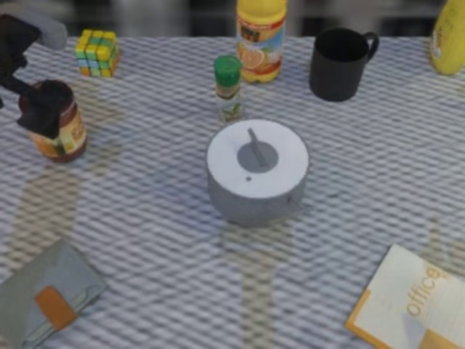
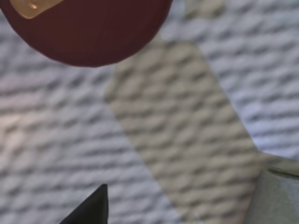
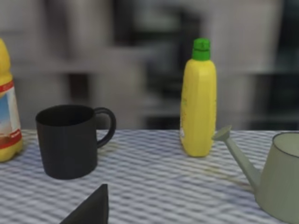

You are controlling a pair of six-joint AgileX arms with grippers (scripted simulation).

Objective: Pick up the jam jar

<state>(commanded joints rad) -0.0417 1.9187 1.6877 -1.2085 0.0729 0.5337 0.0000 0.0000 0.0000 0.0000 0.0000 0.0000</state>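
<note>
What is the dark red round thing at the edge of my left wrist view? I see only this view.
Observer: It is the lid of the jam jar. The top view shows its orange-yellow label; it is at the table's left side.
Operator: Where is my left gripper?
Observer: In the top view the left gripper is right over the jar's lid.
Operator: What is near the jar? And where is the right arm?
Observer: A colour cube sits farther back, apart from the jar. The right arm is outside the top view; its wrist camera faces a black mug.
</note>
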